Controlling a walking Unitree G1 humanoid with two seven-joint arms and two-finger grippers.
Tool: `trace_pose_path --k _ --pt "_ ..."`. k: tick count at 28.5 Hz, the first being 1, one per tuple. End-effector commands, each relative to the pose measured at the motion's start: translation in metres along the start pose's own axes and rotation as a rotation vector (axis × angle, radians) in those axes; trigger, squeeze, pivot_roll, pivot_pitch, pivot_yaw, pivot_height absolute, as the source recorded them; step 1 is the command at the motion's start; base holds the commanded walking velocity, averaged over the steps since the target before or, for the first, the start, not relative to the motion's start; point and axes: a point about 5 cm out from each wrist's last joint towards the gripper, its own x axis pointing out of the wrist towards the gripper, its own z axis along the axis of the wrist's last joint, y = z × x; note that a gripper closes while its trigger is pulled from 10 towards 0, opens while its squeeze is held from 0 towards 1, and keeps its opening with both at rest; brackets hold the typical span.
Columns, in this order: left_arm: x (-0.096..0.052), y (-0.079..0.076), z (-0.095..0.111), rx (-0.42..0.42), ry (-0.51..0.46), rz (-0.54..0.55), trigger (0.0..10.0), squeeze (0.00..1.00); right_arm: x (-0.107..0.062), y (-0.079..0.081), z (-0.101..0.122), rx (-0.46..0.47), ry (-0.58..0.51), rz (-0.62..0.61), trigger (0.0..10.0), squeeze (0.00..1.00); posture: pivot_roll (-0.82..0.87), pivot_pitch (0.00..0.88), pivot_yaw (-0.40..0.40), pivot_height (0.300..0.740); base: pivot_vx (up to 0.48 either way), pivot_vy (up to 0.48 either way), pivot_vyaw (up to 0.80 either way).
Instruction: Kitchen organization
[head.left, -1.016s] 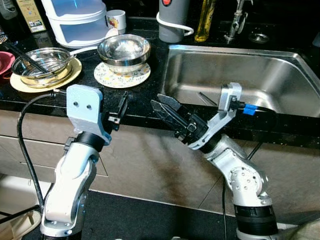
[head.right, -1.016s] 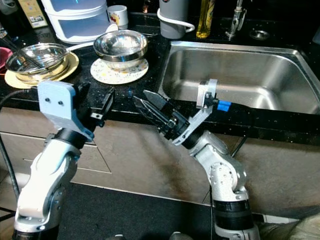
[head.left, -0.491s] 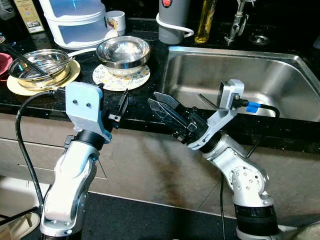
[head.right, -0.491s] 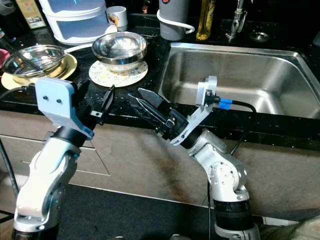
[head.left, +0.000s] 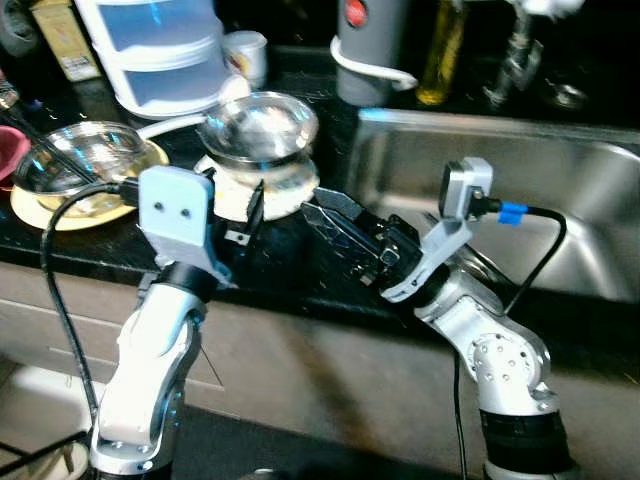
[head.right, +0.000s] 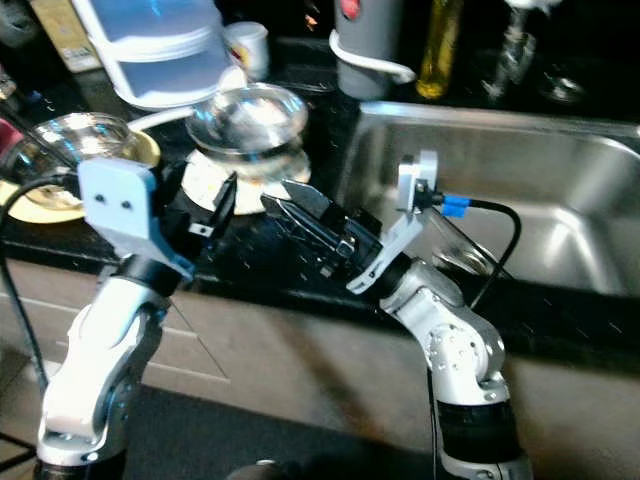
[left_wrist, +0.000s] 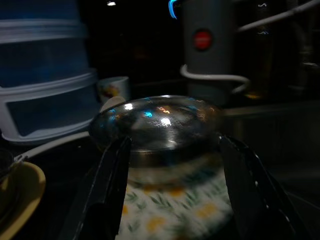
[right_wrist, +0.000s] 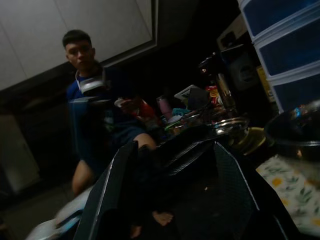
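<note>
Left end effector (head.left: 252, 205) released, fingers spread, held over the tabletop's (head.left: 290, 270) front edge and aimed at the steel bowl (head.left: 260, 127); not touching it. Bowl sits on a floral plate (head.left: 285, 192), mid-tabletop, just left of the sink (head.left: 560, 200). My right end effector (head.left: 335, 222) also released, empty, hovering above the front edge between plate and sink. Near the left edge: another steel bowl (head.left: 75, 160) on a yellow plate (head.left: 60, 208). At the back edge: stacked plastic container (head.left: 160, 50), mug (head.left: 246, 55), grey kettle (head.left: 372, 45).
</note>
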Motion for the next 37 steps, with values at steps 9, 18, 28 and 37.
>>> trace_pose_path --k 9,18,28,37 --pt "0.002 -0.006 0.004 -0.007 -0.005 -0.03 10.0 0.0 -0.003 0.0 0.002 -0.006 0.003 -0.008 10.0 0.0 0.04 0.039 -0.032 0.732 0.131 0.0 0.0" --pt "0.008 -0.009 0.021 0.092 -0.048 -0.1 10.0 0.0 -0.005 -0.006 0.006 -0.052 0.027 -0.035 10.0 0.0 0.04 0.043 -0.033 0.732 0.0 0.0 0.0" --pt "0.016 0.01 0.04 0.215 -0.078 -0.064 10.0 0.0 0.001 -0.015 0.022 -0.182 0.075 -0.049 10.0 0.0 0.05 0.044 -0.041 0.732 0.0 0.0 0.0" --pt "0.019 0.07 0.043 0.634 0.161 0.009 10.0 0.0 0.005 -0.036 0.031 -0.349 0.124 -0.188 10.0 0.0 0.06 0.048 -0.04 0.732 0.0 0.0 0.0"
